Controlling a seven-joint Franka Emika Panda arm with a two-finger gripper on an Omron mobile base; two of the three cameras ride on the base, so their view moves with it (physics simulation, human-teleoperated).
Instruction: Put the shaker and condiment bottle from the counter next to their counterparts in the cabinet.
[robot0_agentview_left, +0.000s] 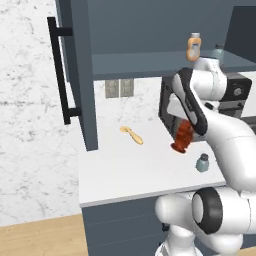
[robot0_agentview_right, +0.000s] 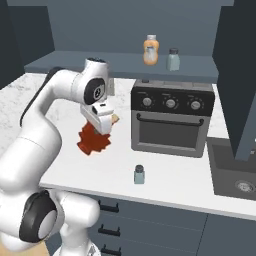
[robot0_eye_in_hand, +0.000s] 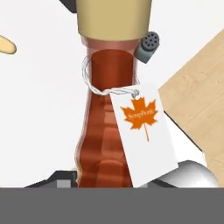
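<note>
Syrup bottle lifted in the gripper, tilted above the counter.
The condiment bottle (robot0_eye_in_hand: 107, 113), with its maple-leaf tag (robot0_eye_in_hand: 142, 131) hanging from the neck, sits clamped in the gripper (robot0_agentview_right: 100, 126) clear of the white counter (robot0_agentview_left: 130, 170). The shaker (robot0_agentview_right: 139, 174) stands on the counter near its front edge, before the toaster oven (robot0_agentview_right: 172, 120).

Black toaster oven (robot0_agentview_right: 172, 118) at back, tan wooden spoon (robot0_agentview_left: 132, 134) lying flat, dark sink (robot0_agentview_right: 234, 172) at right.

marble wall (robot0_agentview_left: 30, 100), wood floor (robot0_agentview_left: 40, 235), toaster oven (robot0_agentview_right: 172, 120)
</note>
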